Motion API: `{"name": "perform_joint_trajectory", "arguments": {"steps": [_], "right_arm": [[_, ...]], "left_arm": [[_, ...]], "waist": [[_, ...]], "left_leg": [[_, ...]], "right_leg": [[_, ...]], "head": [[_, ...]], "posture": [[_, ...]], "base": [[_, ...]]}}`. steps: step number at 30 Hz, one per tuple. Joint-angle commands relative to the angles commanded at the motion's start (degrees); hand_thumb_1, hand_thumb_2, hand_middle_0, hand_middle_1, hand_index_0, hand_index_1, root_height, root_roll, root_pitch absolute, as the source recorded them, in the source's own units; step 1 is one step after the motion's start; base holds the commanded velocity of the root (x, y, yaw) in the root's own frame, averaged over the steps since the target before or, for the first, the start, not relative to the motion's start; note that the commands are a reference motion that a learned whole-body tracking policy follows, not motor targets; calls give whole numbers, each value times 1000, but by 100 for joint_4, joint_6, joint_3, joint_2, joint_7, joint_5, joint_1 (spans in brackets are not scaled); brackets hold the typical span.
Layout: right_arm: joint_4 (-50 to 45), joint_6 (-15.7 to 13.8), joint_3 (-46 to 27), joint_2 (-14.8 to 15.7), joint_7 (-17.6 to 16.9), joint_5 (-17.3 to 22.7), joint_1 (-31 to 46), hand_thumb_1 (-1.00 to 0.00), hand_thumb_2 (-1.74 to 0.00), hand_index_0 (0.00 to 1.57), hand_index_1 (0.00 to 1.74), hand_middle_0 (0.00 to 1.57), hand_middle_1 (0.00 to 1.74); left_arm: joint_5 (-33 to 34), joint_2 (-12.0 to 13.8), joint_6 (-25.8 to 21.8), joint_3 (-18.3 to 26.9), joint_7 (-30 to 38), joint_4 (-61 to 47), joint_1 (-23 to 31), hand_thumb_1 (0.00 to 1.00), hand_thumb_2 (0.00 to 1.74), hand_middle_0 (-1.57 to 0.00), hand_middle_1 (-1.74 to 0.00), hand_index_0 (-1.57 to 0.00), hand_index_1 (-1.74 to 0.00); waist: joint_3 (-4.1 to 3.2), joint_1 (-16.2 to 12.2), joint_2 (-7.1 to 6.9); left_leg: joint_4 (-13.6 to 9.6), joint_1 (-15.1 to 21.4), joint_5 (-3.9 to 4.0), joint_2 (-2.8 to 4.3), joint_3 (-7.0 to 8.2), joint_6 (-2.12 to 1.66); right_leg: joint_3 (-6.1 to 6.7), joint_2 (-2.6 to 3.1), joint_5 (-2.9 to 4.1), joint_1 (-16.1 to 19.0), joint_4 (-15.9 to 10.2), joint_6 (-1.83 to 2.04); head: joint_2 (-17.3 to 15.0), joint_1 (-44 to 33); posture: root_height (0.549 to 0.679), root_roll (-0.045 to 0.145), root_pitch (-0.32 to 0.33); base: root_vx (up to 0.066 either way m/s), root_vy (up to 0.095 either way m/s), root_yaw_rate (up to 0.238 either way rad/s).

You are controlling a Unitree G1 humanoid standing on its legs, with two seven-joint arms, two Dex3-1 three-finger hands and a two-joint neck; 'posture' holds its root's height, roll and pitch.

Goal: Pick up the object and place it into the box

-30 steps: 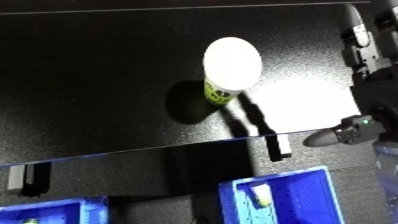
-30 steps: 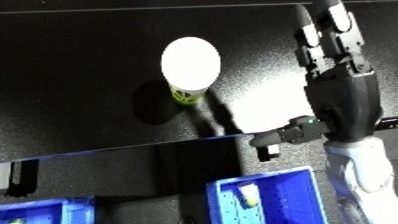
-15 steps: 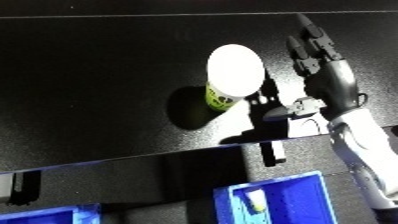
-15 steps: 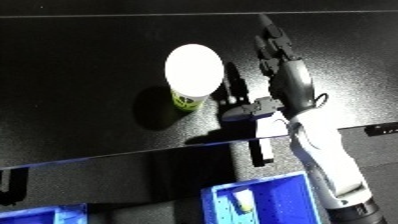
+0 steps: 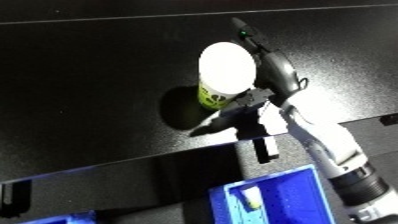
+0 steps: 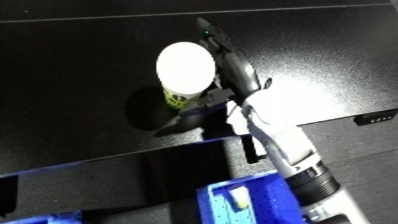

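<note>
Dim room, dark matte black table [image 5: 80, 90]. The white-lidded green cup [image 5: 226, 67] blows out to pure glare, throwing a round shadow left. Blue plastic bin [image 5: 293, 197] glows saturated.

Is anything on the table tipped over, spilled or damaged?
Nothing stands out. The cup stands upright on the table, no spill visible, with the right robot hand against its side.
</note>
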Motion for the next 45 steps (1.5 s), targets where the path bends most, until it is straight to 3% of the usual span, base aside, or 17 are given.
{"name": "perform_joint_trajectory", "arguments": {"steps": [14,22,31,39,45], "right_arm": [[-348,53,127,248,74,-23,77,-700,-1218,1099,1218,1099,1218],[-746,-173,-118,145,27,-63,372,-700,-1218,1099,1218,1099,1218],[-1714,-627,-640,-64,-96,-481,955,-700,-1218,1099,1218,1099,1218],[-2599,-1210,-1436,-277,-614,-820,1767,-700,-1218,1099,1218,1099,1218],[-2977,-1856,-2173,-323,-1142,-1256,2539,-700,-1218,1099,1218,1099,1218]], "left_arm": [[58,-76,29,-36,63,-33,-6,0,0,0,0,0,0],[75,-91,-27,-11,66,-35,30,0,0,0,0,0,0],[39,-123,-156,123,60,-34,110,0,0,0,0,0,0],[14,-196,-311,260,6,68,217,0,0,0,0,0,0],[-123,-324,-457,335,-105,172,302,0,0,0,0,0,0]], "waist": [[-34,-6,-8],[-47,-108,-47],[-61,-375,-74],[-54,-744,-81],[-23,-1150,18]], "left_leg": [[-66,40,23,3,22,-23],[-69,44,1,48,67,-30],[-188,102,3,121,210,-56],[-248,217,-69,216,445,-73],[-300,392,-171,259,698,-59]], "right_leg": [[17,-11,9,3,-32,15],[54,30,38,-17,-67,47],[173,113,116,-44,-221,105],[338,177,216,-44,-399,167],[545,276,233,-45,-468,188]], "head": [[121,142],[214,236],[443,335],[562,668],[471,1053]], "posture": [[634,60,-41],[635,59,-36],[637,58,-23],[641,59,-14],[642,62,-10]], "base": [[1,3,17],[-17,-10,-53],[-31,20,-122],[-34,41,-164],[-13,103,-278]]}}
